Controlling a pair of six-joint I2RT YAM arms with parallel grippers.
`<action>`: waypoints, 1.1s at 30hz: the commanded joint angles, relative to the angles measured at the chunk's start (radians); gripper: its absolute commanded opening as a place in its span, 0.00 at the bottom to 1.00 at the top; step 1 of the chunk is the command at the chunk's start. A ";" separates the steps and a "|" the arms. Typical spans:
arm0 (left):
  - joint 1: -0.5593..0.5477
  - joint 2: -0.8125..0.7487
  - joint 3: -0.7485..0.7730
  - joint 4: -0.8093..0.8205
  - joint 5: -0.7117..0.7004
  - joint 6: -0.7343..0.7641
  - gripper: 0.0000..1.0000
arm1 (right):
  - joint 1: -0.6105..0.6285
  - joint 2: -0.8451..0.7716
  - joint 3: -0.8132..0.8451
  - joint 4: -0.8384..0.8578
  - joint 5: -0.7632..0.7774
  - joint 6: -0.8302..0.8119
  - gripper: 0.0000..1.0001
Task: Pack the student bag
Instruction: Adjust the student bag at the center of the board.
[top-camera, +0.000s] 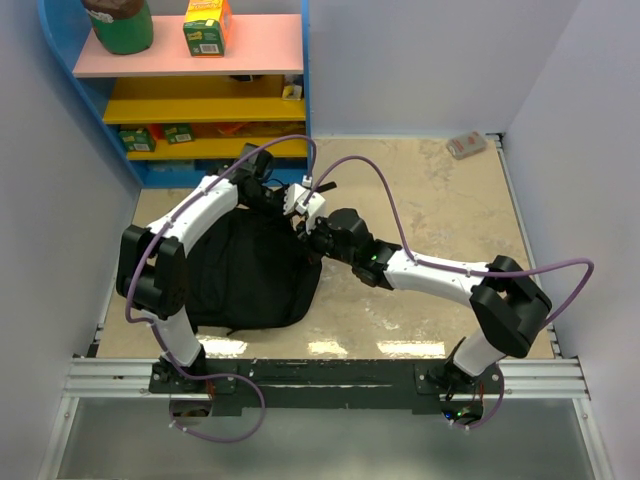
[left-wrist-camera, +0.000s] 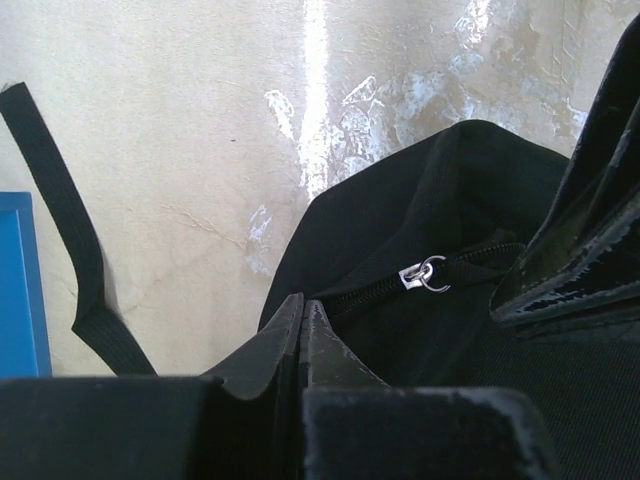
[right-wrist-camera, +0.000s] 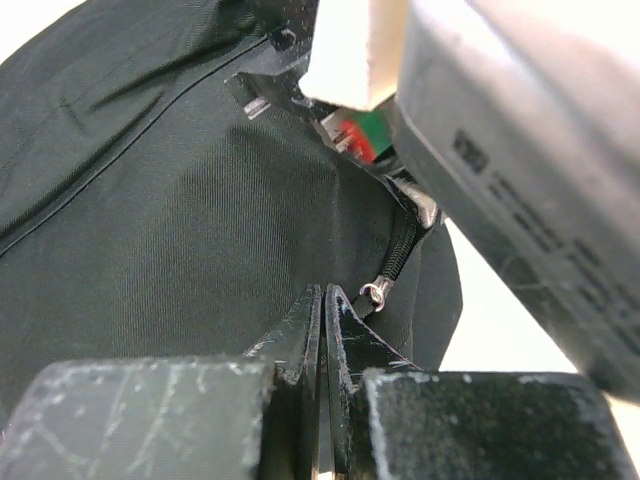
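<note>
The student bag (top-camera: 250, 275), a large black fabric backpack, lies flat on the table between the two arms. At its far edge my left gripper (top-camera: 264, 190) has its jaws pressed together (left-wrist-camera: 303, 303) on the rim of the bag's fabric (left-wrist-camera: 400, 210). The silver zip slider (left-wrist-camera: 424, 275) sits just to the right of them. My right gripper (top-camera: 306, 236) is shut (right-wrist-camera: 325, 290) beside that slider (right-wrist-camera: 375, 292). One strap (left-wrist-camera: 70, 230) trails over the table.
A blue shelf unit (top-camera: 205, 90) stands at the back left with a green container (top-camera: 120, 25), an orange carton (top-camera: 207, 27) and small boxes. A small pale object (top-camera: 466, 145) lies at the far right corner. White walls close in both sides.
</note>
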 joint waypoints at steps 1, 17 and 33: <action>-0.012 -0.008 -0.012 0.071 0.053 -0.055 0.00 | 0.001 -0.008 0.031 0.059 -0.017 0.016 0.00; -0.019 -0.063 -0.123 0.484 -0.060 -0.403 0.00 | 0.057 -0.008 -0.098 0.162 -0.060 0.151 0.00; -0.020 -0.049 -0.098 0.637 -0.243 -0.503 0.00 | 0.124 -0.121 -0.270 0.234 -0.034 0.266 0.00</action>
